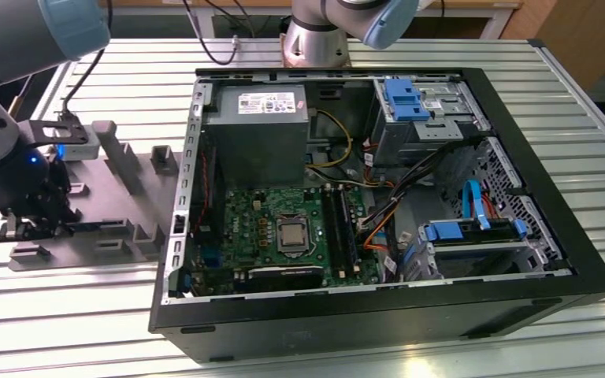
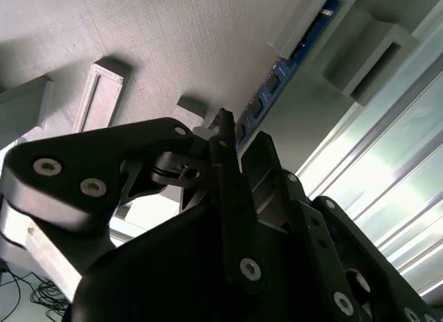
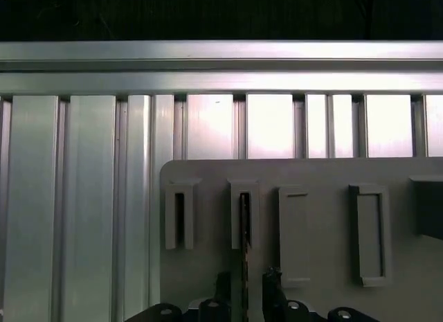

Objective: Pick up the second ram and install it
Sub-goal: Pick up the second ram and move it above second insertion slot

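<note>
**One memory stick on edge in the holder, the hand astride it**

One silver slatted aluminium counter [image 1: 72,331] carries one open black computer case [image 1: 387,315] at the exterior view's centre and one flat grey printed holder plate [image 1: 113,213] at the exterior view's left. Four slotted grey blocks [image 3: 178,215] show whole in the first wrist view. The one black two-fingered hand [image 1: 29,224] sits low over the plate, fingers apart, one each side of the ram [image 2: 277,76]. The ram is a long, thin blue board with a row of dark chips, standing on edge in a block's slot.
</note>
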`<move>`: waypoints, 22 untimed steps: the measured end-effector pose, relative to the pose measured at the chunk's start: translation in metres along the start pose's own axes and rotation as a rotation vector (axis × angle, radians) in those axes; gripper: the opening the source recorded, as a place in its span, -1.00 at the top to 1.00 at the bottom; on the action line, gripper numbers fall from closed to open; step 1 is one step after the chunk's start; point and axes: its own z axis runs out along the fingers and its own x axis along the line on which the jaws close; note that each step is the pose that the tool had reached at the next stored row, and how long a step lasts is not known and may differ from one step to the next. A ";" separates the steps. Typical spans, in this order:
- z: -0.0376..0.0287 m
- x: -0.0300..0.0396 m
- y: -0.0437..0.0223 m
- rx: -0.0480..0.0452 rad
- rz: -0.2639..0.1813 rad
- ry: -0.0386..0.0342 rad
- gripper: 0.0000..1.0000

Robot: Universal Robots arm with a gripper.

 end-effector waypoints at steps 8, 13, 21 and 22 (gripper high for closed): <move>0.0013 0.0004 0.0010 0.0005 0.000 0.0000 0.53; 0.0015 0.0004 0.0013 0.0005 0.000 0.0000 0.53; 0.0015 0.0004 0.0014 0.0006 0.000 0.0000 0.53; 0.0015 0.0004 0.0014 0.0006 0.000 0.0000 0.53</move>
